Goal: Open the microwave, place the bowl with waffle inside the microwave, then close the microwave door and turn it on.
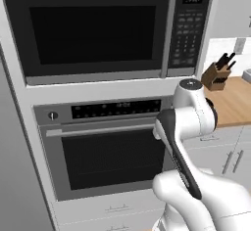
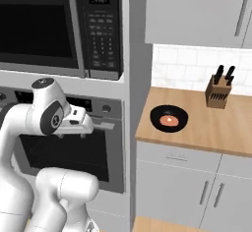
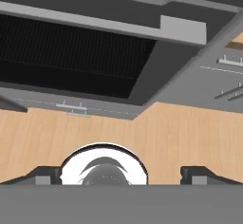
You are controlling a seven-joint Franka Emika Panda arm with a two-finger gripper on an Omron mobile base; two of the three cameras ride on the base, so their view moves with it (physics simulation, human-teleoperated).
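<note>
The microwave (image 1: pixel 188 29) sits built in above the steel oven, its black glass door (image 1: pixel 93 29) shut and the grey vertical handle (image 1: pixel 169 29) beside the keypad (image 2: pixel 103 34). On the wooden counter to the right stands the black bowl with the waffle (image 2: pixel 169 118). My gripper (image 3: pixel 123 176) hangs folded low in front of the oven, well below the microwave and left of the bowl. Its fingertips (image 3: pixel 45 175) stand wide apart with nothing between them, so it is open. My hand (image 2: pixel 76 122) shows level with the oven's handle.
The steel oven (image 1: pixel 108 151) with its horizontal bar handle (image 3: pixel 104 23) is right ahead of the arm. A knife block (image 2: pixel 219 92) stands at the back of the counter (image 2: pixel 206 132). Grey cabinets with handles (image 2: pixel 204 191) sit below the counter, and wooden floor (image 3: pixel 190 133) lies beneath.
</note>
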